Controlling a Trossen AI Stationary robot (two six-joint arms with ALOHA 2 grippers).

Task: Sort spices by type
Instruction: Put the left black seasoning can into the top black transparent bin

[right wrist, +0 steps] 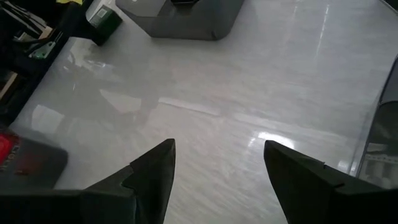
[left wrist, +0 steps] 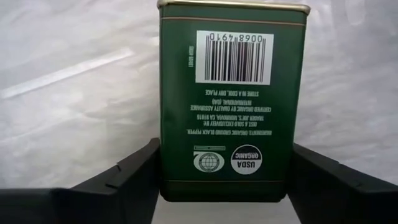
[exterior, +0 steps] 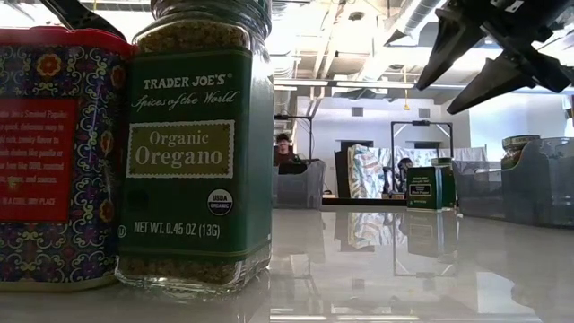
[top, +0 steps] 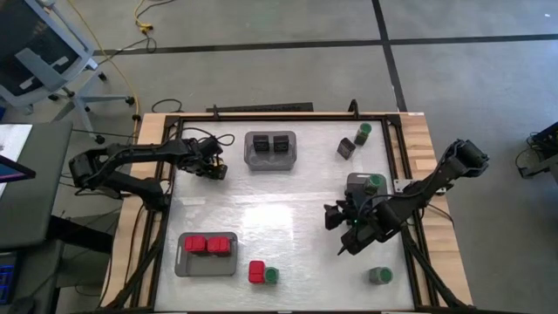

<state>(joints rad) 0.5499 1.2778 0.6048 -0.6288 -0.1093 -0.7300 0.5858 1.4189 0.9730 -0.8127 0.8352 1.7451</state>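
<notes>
Item, nearest the low camera: a square-sided glass oregano jar with green label (exterior: 197, 152), standing touching a red patterned boxy tin (exterior: 58, 148) at the desk's (top: 288, 209) front edge. Item: a dark green rectangular pepper tin (left wrist: 231, 99), rigid, light, likely slick-sided, best taken across its flat faces, clamped so in the left tool (top: 214, 168) beside the grey tray of black cubes (top: 270, 150). Right tool (right wrist: 214, 171): fingers spread wide, empty, hovering over bare desk near the right tray.

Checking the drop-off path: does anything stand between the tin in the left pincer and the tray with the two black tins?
Nothing visible does. The left pincer holds the green tin just left of the tray with the black tins; only bare table lies between.
</notes>
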